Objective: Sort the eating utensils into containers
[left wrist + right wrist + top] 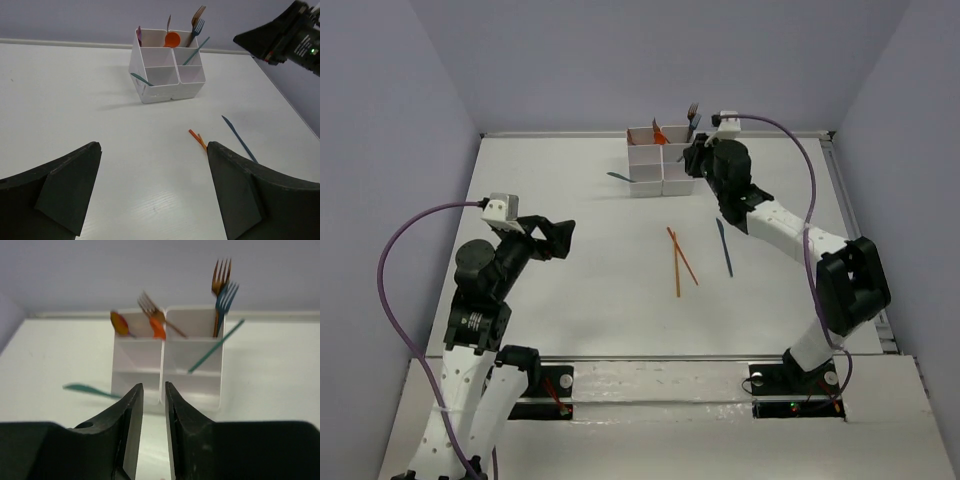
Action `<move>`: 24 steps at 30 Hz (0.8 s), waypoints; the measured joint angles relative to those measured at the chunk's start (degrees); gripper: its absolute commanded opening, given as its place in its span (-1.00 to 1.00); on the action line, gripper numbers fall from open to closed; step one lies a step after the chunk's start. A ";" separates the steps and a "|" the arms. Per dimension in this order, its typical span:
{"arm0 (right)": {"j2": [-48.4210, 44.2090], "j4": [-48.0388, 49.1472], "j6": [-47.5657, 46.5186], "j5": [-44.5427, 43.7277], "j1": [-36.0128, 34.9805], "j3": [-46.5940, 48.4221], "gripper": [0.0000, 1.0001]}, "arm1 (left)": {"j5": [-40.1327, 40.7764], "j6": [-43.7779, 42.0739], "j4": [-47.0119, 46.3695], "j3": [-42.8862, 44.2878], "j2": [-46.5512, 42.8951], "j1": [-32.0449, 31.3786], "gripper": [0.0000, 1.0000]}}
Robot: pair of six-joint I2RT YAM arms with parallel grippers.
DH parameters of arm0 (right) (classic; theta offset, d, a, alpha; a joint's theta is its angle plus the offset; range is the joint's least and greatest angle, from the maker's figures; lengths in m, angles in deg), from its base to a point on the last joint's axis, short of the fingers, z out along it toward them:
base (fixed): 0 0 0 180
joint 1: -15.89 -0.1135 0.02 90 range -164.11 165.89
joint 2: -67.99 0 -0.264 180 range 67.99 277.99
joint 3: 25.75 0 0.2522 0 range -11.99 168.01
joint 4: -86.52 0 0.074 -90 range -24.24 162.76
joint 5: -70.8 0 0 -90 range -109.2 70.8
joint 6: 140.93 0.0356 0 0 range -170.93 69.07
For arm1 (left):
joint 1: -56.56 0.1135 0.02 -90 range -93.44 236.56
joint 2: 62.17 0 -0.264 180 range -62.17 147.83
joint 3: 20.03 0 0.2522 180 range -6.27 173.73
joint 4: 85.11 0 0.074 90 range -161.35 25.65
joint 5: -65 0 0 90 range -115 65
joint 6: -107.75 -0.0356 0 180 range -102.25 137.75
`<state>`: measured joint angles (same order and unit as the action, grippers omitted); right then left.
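Note:
The white containers (658,162) stand at the back of the table. In them I see an orange spoon (157,328), a copper-purple spoon (119,322), a copper fork (220,274), a blue fork (226,294) and a slanting teal knife (216,346). Another teal knife (618,177) rests in the front-left compartment, sticking out over its left wall. Two orange sticks (680,258) and a blue knife (723,247) lie mid-table. My right gripper (153,386) hovers just in front of the containers, jaws a narrow gap apart and empty. My left gripper (152,145) is wide open over bare table at the left.
The right arm (285,35) reaches across the back right toward the containers. The table's back wall runs just behind the containers (167,65). The orange sticks (197,138) and blue knife (240,139) lie right of my left gripper.

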<state>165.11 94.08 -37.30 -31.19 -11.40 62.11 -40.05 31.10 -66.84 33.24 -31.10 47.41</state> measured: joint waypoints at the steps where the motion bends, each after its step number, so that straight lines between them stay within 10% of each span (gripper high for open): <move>1: -1.46 -2.38 1.01 0.66 -0.68 -2.34 -0.42 | 0.00 0.00 0.00 0.00 -0.13 -0.02 0.98; 10: -2.64 -27.74 5.86 1.64 -9.49 -11.72 -0.18 | -0.44 0.02 0.00 0.00 -1.55 -0.11 0.98; 24: 0.52 -35.45 11.10 2.19 -11.43 -14.10 -0.38 | -0.87 0.02 0.00 0.00 -2.05 -0.11 0.98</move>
<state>165.64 58.63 -26.20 -29.00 -22.83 48.01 -40.92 31.12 -66.84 33.24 -33.15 47.30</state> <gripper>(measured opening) 0.314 0.989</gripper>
